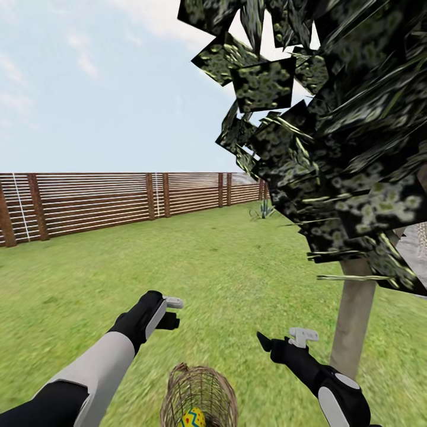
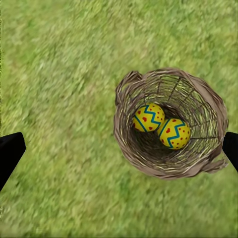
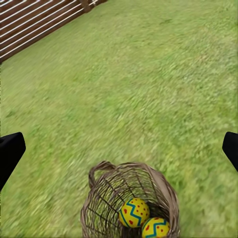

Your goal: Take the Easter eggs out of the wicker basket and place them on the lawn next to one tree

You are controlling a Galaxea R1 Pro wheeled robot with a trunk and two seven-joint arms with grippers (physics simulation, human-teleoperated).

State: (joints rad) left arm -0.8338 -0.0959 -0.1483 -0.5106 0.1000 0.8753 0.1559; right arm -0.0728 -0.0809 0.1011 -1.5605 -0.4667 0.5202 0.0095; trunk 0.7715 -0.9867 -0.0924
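Left wrist view: two Easter eggs (image 2: pixel 148 117) (image 2: pixel 174 133) in one wicker basket (image 2: pixel 130 148).

The scene is being viewed from the head camera, facing forward and slightly down over both arms, with the fence (image 1: pixel 118 201) being seen from ten to twelve o'clock and the tree (image 1: pixel 353 332) close by at two o'clock. The wicker basket (image 2: pixel 171 124) is being looked into almost straight down by the left wrist camera, from fairly near. From the right wrist camera, tilted out across the lawn (image 3: pixel 129 79), the same basket and both Easter eggs (image 3: pixel 134 212) are being shared.
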